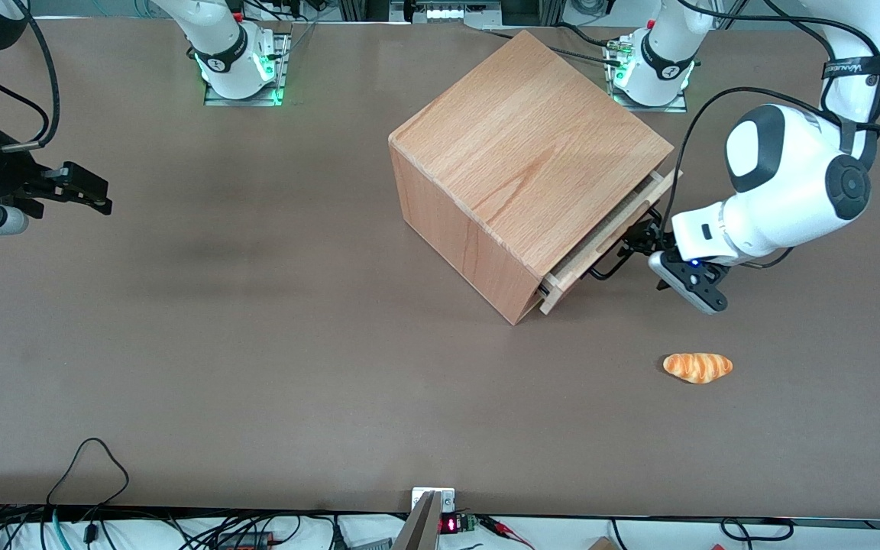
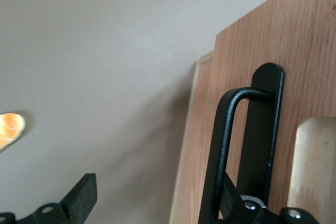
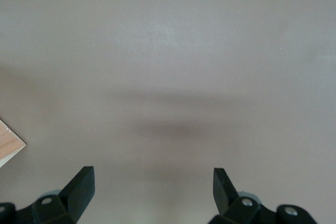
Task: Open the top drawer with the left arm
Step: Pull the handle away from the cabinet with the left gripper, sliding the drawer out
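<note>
The top drawer (image 1: 596, 246) of the wooden cube (image 1: 524, 145) stands out a little from the casing, with a narrow gap showing. Its thin black bar handle (image 1: 609, 267) faces the working arm's end of the table. The white left arm (image 1: 791, 183) reaches down to it, and its black gripper (image 1: 642, 244) is at the handle. In the left wrist view the gripper (image 2: 157, 203) is open. One finger (image 2: 84, 198) hangs over the table; the other finger (image 2: 231, 199) sits between the handle bar (image 2: 226, 145) and the drawer front (image 2: 304, 51).
An orange bread roll (image 1: 698, 367) lies on the brown table (image 1: 257, 344), nearer the front camera than the gripper; it also shows in the left wrist view (image 2: 10, 129).
</note>
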